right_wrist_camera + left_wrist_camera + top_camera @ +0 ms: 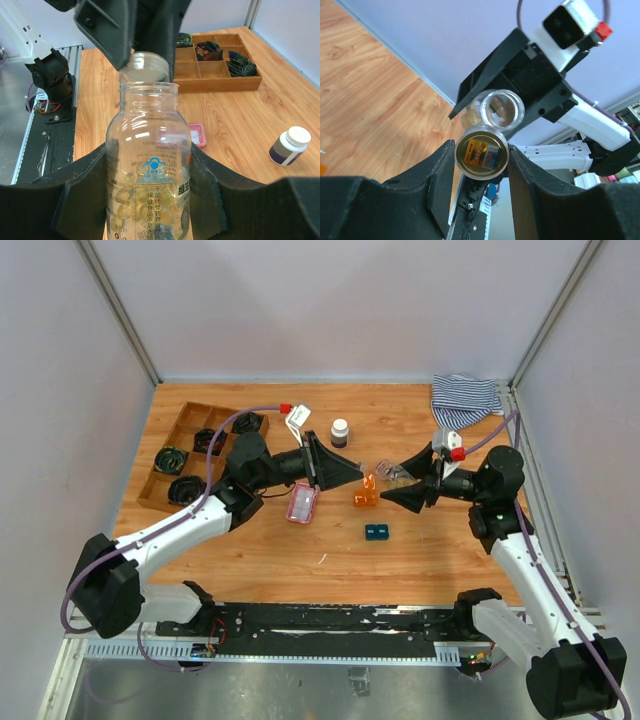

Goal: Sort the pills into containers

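My right gripper [149, 160] is shut on a clear bottle [147, 150], upright in the right wrist view, with yellow softgel pills [125, 210] in its lower half and its mouth uncovered. My left gripper [481, 156] is shut on the bottle's round cap [481, 151], held just in front of the bottle mouth [503, 107]. In the top view both grippers, left [350, 473] and right [403, 480], meet above the table's middle. Below them lie the containers: orange [365, 492], pink [302, 504] and teal [377, 532].
A wooden compartment tray [178, 435] with black coils stands at the left. A small dark bottle with a white cap [340, 432] stands behind the grippers. A striped cloth [465, 398] lies at the back right corner. Grey walls enclose the table.
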Controlling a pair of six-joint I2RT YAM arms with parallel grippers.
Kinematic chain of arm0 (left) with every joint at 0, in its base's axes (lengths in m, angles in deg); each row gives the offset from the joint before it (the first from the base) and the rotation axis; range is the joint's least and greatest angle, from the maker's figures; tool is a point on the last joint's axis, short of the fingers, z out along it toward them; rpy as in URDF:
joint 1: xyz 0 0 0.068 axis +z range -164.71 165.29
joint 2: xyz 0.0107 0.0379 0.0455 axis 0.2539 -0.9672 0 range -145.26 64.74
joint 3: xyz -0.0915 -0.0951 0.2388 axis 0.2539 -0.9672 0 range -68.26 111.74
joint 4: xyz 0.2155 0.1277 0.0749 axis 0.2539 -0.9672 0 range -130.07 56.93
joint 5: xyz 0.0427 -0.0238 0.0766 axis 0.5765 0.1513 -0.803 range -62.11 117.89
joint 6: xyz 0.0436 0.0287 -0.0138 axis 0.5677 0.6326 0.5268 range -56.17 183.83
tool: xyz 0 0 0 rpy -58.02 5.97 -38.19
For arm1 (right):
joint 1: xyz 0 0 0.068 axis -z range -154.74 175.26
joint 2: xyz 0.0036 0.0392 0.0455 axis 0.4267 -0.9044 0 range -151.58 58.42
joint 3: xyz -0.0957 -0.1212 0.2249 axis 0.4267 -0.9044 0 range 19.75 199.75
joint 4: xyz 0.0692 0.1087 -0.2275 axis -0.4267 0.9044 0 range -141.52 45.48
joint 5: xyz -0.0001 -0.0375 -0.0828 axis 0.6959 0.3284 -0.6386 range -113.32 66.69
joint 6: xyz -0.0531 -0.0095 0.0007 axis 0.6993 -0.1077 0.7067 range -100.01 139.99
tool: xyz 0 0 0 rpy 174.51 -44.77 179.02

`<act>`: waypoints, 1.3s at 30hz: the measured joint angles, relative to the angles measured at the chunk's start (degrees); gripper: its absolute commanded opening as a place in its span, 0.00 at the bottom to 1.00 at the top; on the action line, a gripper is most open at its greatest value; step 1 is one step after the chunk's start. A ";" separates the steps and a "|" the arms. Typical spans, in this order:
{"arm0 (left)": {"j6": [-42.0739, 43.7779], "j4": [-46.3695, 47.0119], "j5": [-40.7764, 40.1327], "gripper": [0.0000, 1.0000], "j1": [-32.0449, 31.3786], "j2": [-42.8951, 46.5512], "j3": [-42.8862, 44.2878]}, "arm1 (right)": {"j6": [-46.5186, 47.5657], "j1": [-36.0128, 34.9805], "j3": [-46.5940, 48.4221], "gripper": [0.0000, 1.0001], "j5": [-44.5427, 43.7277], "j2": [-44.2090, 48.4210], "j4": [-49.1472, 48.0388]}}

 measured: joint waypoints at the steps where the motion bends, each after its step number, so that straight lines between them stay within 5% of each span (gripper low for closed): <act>1: 0.00 -0.33 0.26 0.21 0.00 -0.72 0.31 | 1.33 -0.55 0.42 0.01 0.00 0.00 1.31; 39: -1.44 -1.99 4.04 0.21 -0.07 -3.43 1.57 | 17.31 -7.91 3.91 0.01 -6.29 -1.77 17.79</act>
